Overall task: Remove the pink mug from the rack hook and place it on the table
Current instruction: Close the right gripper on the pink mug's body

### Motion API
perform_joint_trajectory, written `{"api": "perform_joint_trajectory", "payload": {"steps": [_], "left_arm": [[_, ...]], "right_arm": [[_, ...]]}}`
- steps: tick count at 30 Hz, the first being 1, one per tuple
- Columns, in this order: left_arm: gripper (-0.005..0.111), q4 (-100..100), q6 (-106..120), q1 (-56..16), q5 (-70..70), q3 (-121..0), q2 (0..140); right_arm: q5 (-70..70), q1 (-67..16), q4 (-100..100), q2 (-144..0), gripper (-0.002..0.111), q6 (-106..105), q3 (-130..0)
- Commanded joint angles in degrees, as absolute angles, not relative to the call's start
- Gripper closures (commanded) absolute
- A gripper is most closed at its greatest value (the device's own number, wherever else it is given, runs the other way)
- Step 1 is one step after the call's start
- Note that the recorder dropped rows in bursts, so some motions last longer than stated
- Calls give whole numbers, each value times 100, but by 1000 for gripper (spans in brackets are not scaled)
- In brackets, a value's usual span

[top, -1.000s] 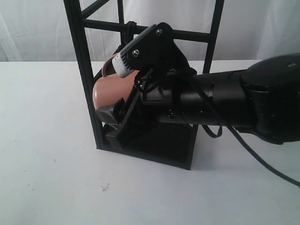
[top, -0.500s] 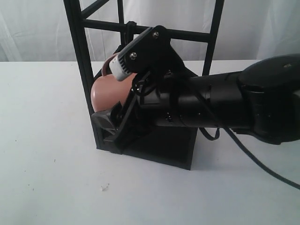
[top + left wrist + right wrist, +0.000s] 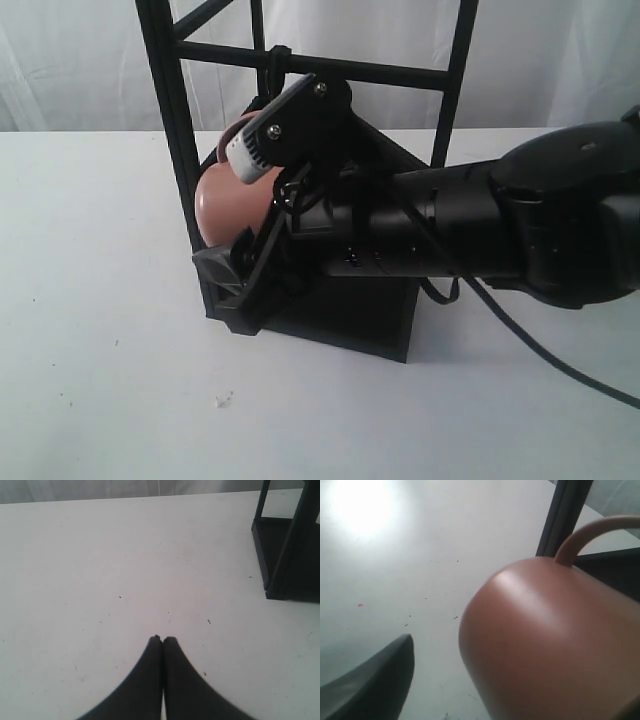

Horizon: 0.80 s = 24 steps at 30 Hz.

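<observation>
The pink mug (image 3: 222,203) hangs tilted inside the black rack, its thin handle (image 3: 590,534) leading up toward the rack hook (image 3: 276,62) on the crossbar. My right gripper (image 3: 230,232) reaches in from the right and stands open around the mug (image 3: 550,640). One dark finger (image 3: 375,680) shows with a gap of white table between it and the mug's side; the other finger is hidden behind the mug. The left gripper (image 3: 162,640) is shut with nothing in it, hovering over the table (image 3: 125,570) and out of the exterior view.
The rack's front post (image 3: 182,150) stands just left of the mug, and its black base shelf (image 3: 350,320) lies below it. The rack's corner (image 3: 285,555) also shows to one side of the left gripper. White curtain hangs behind the table (image 3: 100,320).
My right arm has pushed further left and slightly down, so its fingers reach further along the mug toward the front post. The mug has barely shifted.
</observation>
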<state>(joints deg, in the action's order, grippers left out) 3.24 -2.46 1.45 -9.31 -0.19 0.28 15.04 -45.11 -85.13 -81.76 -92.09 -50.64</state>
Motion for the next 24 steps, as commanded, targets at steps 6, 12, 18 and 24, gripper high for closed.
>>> {"api": "perform_joint_trajectory", "payload": {"steps": [6,12,18,24], "left_arm": [[107,335,-265,156,-907,0,0],[107,335,-265,156,-907,0,0],[107,325,-265,156,-907,0,0],[107,325,-265,156,-907,0,0]], "right_arm": [[1524,-4527,-8570,-8173,42,-9171,-5083],[1628,-4527,-8739,-8242,42,-9171,-5091],[1681,-4527,-8815,-8312,42,-9171,-5305],[1772,-4527,-8843,-8469,42,-9163,-5307]]}}
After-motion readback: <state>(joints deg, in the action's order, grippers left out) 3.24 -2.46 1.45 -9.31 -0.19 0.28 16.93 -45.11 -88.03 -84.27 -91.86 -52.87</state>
